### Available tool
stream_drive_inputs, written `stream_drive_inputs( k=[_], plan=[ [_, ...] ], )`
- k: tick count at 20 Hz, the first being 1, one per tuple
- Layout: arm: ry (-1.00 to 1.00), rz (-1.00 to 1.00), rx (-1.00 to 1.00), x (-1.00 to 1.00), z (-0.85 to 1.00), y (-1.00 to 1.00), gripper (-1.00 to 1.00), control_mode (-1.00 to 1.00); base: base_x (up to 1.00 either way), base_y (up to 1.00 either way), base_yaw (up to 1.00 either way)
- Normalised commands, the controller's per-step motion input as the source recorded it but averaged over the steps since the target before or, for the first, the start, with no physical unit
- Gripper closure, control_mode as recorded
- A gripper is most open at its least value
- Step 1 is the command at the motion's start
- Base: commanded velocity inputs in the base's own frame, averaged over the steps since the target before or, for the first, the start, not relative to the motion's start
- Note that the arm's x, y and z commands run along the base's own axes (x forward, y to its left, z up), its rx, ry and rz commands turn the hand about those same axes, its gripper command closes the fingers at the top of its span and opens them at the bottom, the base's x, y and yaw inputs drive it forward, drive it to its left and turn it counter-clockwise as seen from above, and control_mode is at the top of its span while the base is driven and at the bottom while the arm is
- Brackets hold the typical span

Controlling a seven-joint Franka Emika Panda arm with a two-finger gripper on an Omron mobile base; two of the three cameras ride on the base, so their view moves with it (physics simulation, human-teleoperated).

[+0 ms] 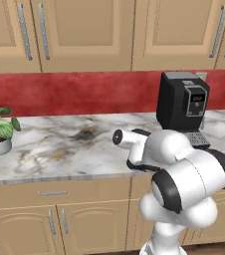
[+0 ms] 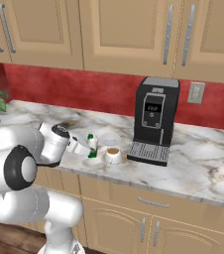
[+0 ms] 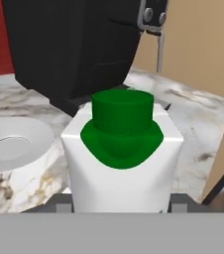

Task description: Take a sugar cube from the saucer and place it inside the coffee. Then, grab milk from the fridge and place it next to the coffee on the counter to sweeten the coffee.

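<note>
The milk (image 3: 121, 168), a white carton with a green cap, stands upright between my fingertips in the hand view. My gripper (image 2: 86, 148) is shut on the milk (image 2: 92, 144), low over the counter (image 2: 198, 163). The coffee (image 2: 113, 154), a white cup of brown liquid, sits just right of the carton, close beside it. Behind them lies the saucer (image 2: 110, 138), which appears at the left in the hand view as a white saucer (image 3: 34, 131). The sugar cube is hidden and the fridge is out of view.
A tall black coffee machine (image 2: 156, 119) stands right of the cup, its drip tray near the counter edge; it also rises behind the carton (image 3: 69, 44). A potted plant (image 1: 0, 130) sits at the counter's far left. Upper cabinets hang overhead.
</note>
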Motion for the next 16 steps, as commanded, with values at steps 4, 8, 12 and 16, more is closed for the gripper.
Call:
stream_drive_inputs(
  k=[4,8,12,16],
  plan=[
    [0.00,-0.10,-0.01,0.38,-0.07,-0.08,-1.00,-1.00,0.00,0.00,0.00],
    [0.00,-0.14,-0.01,0.34,-0.01,0.01,-1.00,-1.00,0.00,0.00,0.00],
    [0.00,-0.14,0.00,0.19,0.00,0.09,-1.00,-1.00,0.00,0.00,0.00],
    [-0.06,-0.09,0.00,-0.01,0.19,0.42,-1.00,-1.00,0.00,0.00,0.00]
  ],
)
